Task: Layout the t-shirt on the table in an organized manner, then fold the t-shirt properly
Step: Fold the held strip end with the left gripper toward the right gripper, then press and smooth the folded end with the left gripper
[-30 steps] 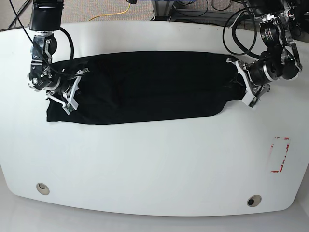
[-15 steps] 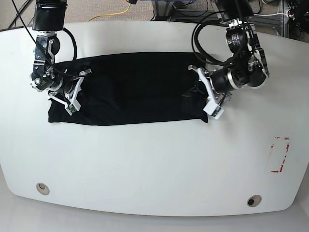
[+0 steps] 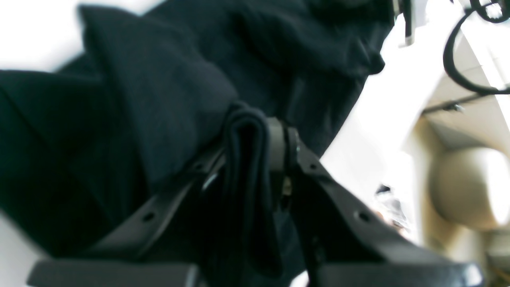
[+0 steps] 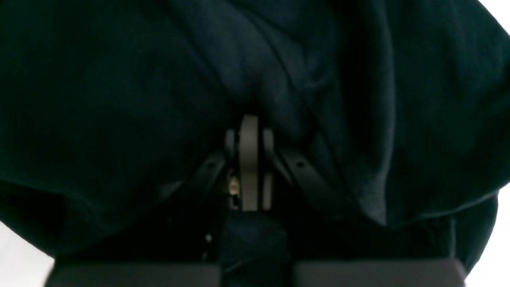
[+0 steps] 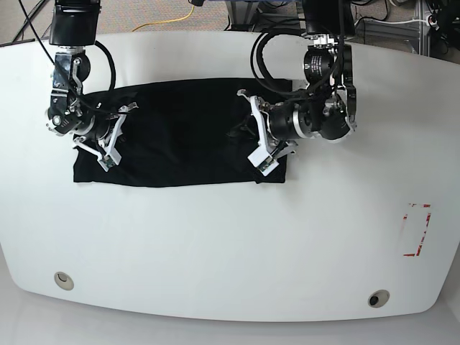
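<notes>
The black t-shirt (image 5: 180,136) lies as a long band on the white table (image 5: 215,237), its right end doubled back over the middle. In the base view my left gripper (image 5: 256,138) hangs over that doubled end. The left wrist view has the left gripper (image 3: 259,131) shut on a thick fold of t-shirt (image 3: 159,91). My right gripper (image 5: 108,140) sits on the shirt's left end. The right wrist view shows the right gripper (image 4: 250,123) shut, with dark t-shirt (image 4: 119,99) bunched at its tips and filling the frame.
Two round grey grommet holes (image 5: 63,279) (image 5: 378,298) sit near the table's front edge. A red dashed rectangle mark (image 5: 417,230) lies at the right. Cables (image 5: 172,18) run behind the table's far edge.
My left gripper has carried the shirt's right end leftward over the middle, so the black band is now much shorter. The right gripper has stayed on the left end.
</notes>
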Robot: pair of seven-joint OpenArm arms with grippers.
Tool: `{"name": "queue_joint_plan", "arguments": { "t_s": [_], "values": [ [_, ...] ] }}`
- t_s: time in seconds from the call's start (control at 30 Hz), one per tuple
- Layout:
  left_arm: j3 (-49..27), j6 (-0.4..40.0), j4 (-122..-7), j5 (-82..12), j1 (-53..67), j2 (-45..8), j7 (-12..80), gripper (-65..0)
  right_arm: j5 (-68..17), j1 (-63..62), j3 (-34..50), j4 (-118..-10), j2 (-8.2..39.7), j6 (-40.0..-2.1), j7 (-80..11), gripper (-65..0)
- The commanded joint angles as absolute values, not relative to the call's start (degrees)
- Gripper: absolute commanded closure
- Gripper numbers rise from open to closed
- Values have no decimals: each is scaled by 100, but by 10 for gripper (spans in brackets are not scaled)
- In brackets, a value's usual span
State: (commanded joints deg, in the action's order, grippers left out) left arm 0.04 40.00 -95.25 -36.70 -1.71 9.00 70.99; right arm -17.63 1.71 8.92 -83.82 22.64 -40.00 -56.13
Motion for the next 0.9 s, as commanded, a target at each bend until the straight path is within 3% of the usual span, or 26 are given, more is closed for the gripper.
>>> {"name": "queue_joint_plan", "arguments": {
  "t_s": [0.17, 0.4, 0.6, 0.8, 0.9],
  "values": [
    [224, 4000, -9446, -3670, -242, 900, 7011, -75, -1771, 171, 892, -8382, 2264, -4000, -5613, -8],
    [629, 4000, -9446, -3670, -418, 900, 7002, -244, -1771, 171, 892, -8382, 2255, -4000, -5613, -8],
    [1182, 4000, -9534, -3679, -831, 900, 7002, -246, -1754, 171, 892, -8382, 2264, -4000, -5613, -8],
    [963, 4000, -9938, -3662, -971, 900, 7046, -246, -1745, 171, 884, -8382, 2264, -4000, -5613, -8],
    [734, 4000, -10123, -3653, -936, 532, 7266, -246, -1745, 171, 884, -8382, 2264, -4000, -5613, -8]
  ]
}}
